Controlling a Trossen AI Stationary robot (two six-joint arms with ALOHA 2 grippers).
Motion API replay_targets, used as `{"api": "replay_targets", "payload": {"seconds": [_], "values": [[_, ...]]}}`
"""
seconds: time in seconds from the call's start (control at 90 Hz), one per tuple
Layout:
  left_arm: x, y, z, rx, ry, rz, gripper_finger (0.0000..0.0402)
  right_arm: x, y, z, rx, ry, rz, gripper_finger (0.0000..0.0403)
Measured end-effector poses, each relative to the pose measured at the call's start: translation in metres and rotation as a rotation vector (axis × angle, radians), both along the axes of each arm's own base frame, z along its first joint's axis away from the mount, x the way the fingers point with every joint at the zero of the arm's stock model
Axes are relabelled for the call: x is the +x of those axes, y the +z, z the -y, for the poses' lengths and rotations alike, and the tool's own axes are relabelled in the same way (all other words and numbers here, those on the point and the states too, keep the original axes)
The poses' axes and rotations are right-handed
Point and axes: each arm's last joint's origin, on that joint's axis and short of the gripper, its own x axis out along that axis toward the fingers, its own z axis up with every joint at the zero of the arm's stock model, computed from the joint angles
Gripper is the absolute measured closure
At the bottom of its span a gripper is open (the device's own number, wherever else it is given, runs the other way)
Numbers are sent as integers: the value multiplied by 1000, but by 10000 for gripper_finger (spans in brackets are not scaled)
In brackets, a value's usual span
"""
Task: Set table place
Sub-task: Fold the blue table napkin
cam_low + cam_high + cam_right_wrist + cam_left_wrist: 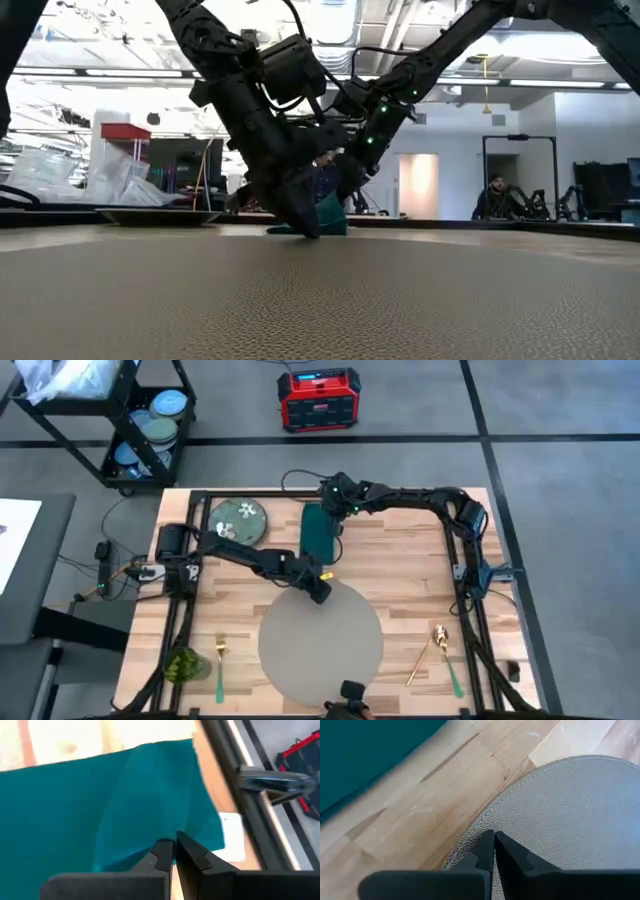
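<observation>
The place, a round grey placemat [320, 638], lies flat on the table [420, 575] near its front edge. My left gripper [320, 590] is shut at the mat's far rim and shows in the low view as the nearer gripper [305, 226]. Just beyond it lies a dark teal napkin [318, 530]. My right gripper [337, 510] is shut on the napkin near its far right part. A green floral plate [238, 520] rests flat at the far left. My left gripper has its two shut, empty fingertips at the placemat's top, just inside the far rim [470, 845]. It comes slanting down from the table's far left. The rim by the fingers and the mat's remaining part [570, 815] lie flat on the table. My right gripper pinches the napkin by its edge near one corner [200, 832], the fingers slanting down from the table's far right. The cloth rises in a raised fold [145, 805] toward the fingers. Its other parts [50, 810] lie on the wood.
A fork [220, 660] and a green object [183, 664] lie at the near left. A gold spoon [440, 637] and a knife [420, 665] lie at the near right. Black rails [468, 610] frame the table. A black wire cart [150, 430] stands beyond the far left corner.
</observation>
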Motion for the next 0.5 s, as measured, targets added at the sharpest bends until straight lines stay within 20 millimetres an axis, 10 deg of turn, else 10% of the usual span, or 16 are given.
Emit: {"api": "replay_targets", "payload": {"seconds": [0.278,0.5], "values": [[-6,47,-23,121,22,153,402,7,-1,-12,-5,32,9,403],[-15,32,-54,181,41,18,402,7,-2,-14,2,36,-5,403]]}}
